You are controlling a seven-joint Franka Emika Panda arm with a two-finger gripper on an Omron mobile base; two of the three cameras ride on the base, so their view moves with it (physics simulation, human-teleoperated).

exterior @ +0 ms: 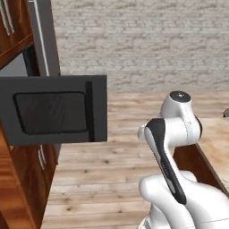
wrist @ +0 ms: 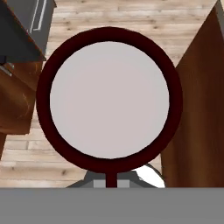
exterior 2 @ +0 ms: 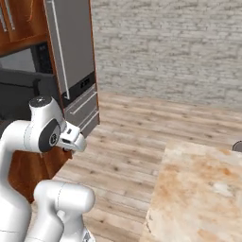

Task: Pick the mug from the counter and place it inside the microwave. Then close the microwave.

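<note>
One small dark maroon round mug (wrist: 109,103) with a pale grey, empty interior sits right under the hand camera, its mouth facing the lens, above the wooden plank floor (wrist: 131,17). The gripper's fingers are pinched shut on the mug's handle at the bottom of the hand view. One built-in black microwave (exterior: 20,67) stands with its black windowed door (exterior: 53,109) swung wide open. One beige-and-rust mottled marble counter (exterior 2: 198,189) lies to the right. No readable writing
</note>
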